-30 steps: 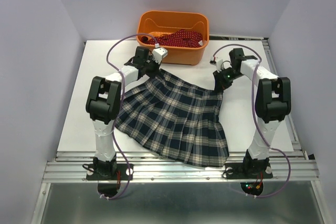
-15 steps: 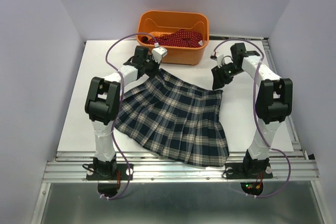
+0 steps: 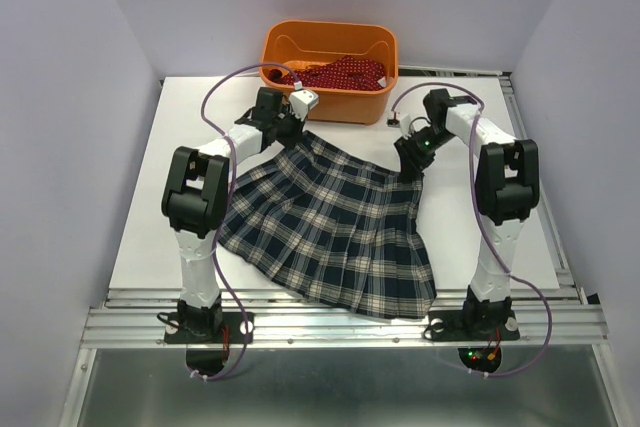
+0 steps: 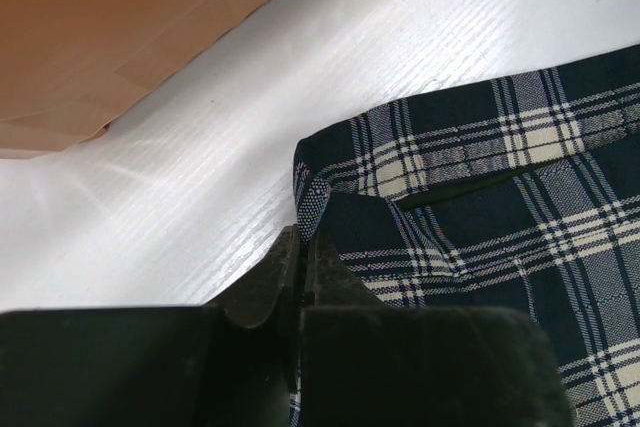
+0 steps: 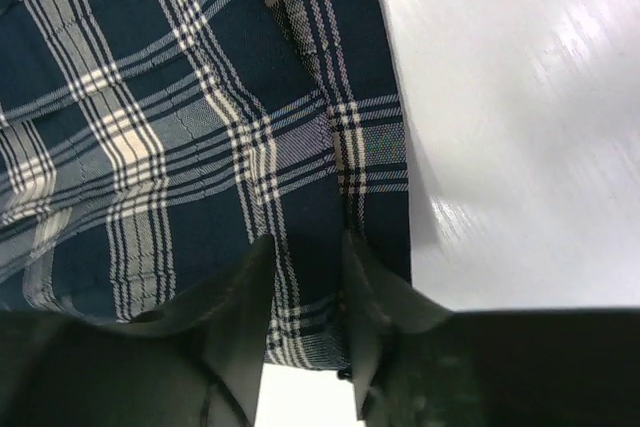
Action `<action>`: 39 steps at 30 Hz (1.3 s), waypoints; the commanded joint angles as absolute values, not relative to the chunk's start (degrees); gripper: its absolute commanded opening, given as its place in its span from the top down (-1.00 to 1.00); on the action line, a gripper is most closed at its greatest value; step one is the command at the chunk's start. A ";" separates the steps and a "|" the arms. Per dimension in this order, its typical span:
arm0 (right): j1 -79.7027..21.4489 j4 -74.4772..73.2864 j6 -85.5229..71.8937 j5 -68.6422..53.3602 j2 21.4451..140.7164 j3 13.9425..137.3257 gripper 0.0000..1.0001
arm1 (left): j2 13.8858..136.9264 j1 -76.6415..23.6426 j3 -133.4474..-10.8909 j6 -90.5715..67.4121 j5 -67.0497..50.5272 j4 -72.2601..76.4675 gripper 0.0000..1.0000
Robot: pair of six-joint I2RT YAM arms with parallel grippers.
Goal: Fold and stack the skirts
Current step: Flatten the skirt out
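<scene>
The tartan skirt [image 3: 330, 217] lies spread flat on the white table, waistband toward the back. My left gripper [image 3: 290, 137] is shut on the skirt's back left waist corner [image 4: 480, 197]; in the left wrist view the left gripper [image 4: 303, 247] has its fingers pressed together over the cloth edge. My right gripper [image 3: 410, 165] sits at the back right waist corner. In the right wrist view the right gripper [image 5: 308, 247] is open, its fingers straddling the skirt's edge [image 5: 180, 97]. The red dotted skirt [image 3: 335, 72] lies bunched in the tub.
The orange tub [image 3: 340, 107] stands at the table's back edge, just behind both grippers; its wall [image 4: 120, 27] fills the upper left of the left wrist view. White table [image 5: 520, 97] shows to the right of the skirt. Metal rails run along the near edge.
My right arm has swung left and its gripper has come onto the skirt's back right corner. The left arm and the skirt have stayed put.
</scene>
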State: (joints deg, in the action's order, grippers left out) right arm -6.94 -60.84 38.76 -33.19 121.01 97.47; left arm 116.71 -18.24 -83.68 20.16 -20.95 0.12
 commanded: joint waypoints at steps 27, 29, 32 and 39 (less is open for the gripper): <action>1.23 -48.35 32.18 -33.04 112.75 87.36 0.99 | 113.46 -9.05 -83.23 12.13 -24.78 1.41 1.00; 1.23 -46.06 29.72 -33.22 115.30 89.20 0.99 | 114.78 -9.14 -84.63 11.52 -24.96 1.41 1.00; 1.23 -43.78 28.83 -32.26 117.76 90.35 0.99 | 115.58 -9.14 -85.60 10.90 -25.22 2.02 0.72; 1.23 -40.88 26.55 -31.38 118.13 88.34 0.99 | 104.18 -9.05 -78.23 8.70 -26.03 8.52 -0.18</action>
